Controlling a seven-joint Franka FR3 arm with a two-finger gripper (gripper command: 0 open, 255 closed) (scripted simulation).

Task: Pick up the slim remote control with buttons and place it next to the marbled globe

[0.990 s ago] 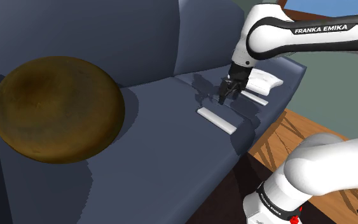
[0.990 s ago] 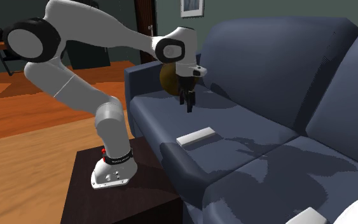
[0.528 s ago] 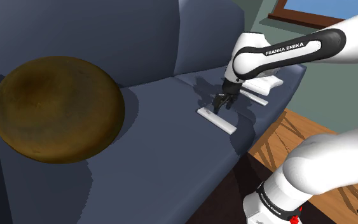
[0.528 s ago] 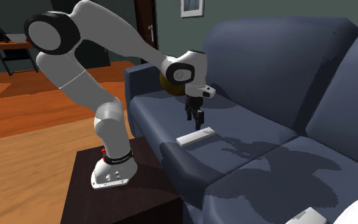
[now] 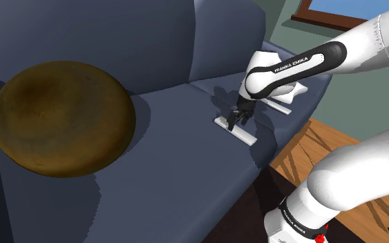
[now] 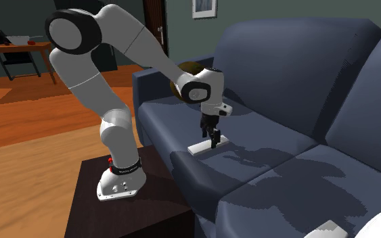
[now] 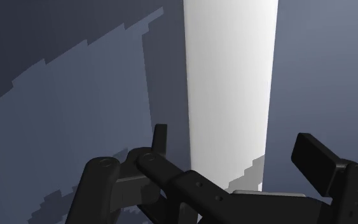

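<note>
The slim remote [image 5: 244, 134] is a plain white bar lying flat on the dark blue sofa seat [image 5: 179, 145], near the seat's front edge [image 6: 202, 147]. My gripper [image 5: 232, 123] is lowered over roughly the middle of it, open. In the wrist view the remote [image 7: 231, 83] runs between the two fingertips [image 7: 160, 137], with a gap on each side, so nothing is held. The marbled globe [image 5: 63, 117] is a big brown ball on the seat at the shoulder view's left. In the second exterior view the globe [image 6: 176, 88] peeks out behind my wrist.
A second white bar [image 5: 277, 106] and a white curved object [image 5: 287, 87] lie on the sofa's far cushion beyond the gripper. The sofa's backrest [image 5: 151, 41] rises behind the seat. My dark stand [image 6: 141, 209] sits on the wooden floor [image 6: 33, 149] in front of the sofa's seat.
The gripper has come down from above the seat and moved slightly toward the backrest, ending over the remote's middle. Its fingers stayed open. The remote has not moved.
</note>
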